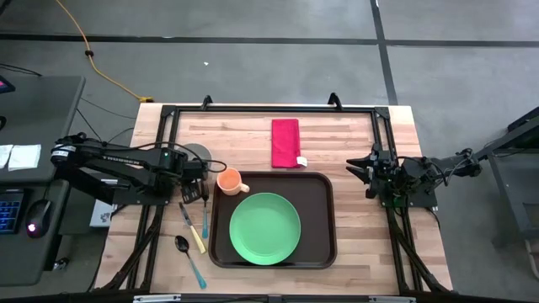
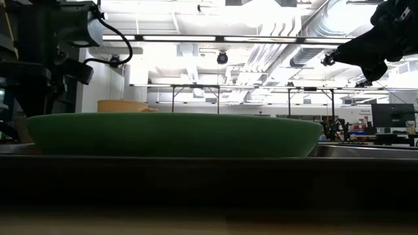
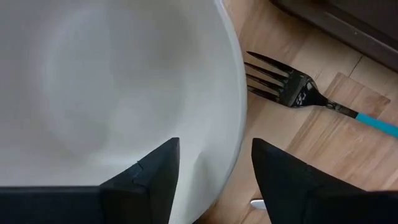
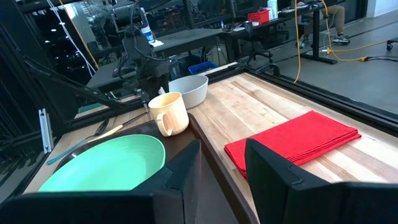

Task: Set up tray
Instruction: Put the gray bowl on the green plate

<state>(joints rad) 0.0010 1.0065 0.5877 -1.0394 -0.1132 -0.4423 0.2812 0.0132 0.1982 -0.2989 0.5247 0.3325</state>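
Left pincer (image 3: 214,180) astride white bowl (image 3: 112,87) rim, fingers apart, frame left-centre.
Close squarely on rim, lift clear of fork (image 1: 183,215); tray (image 1: 324,244) at desk centre; right pincer (image 1: 358,169) apart, idle right.

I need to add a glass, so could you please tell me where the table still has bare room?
Free: the wood right of the tray, below the right hand, and the strip between the napkin and that hand. Crowded: left of the tray, with bowl, left hand, fork, knife and spoon.

Grey floor (image 1: 253,50) with dark seams, yellow cable (image 1: 93,55), bright ceiling lights (image 2: 196,38).
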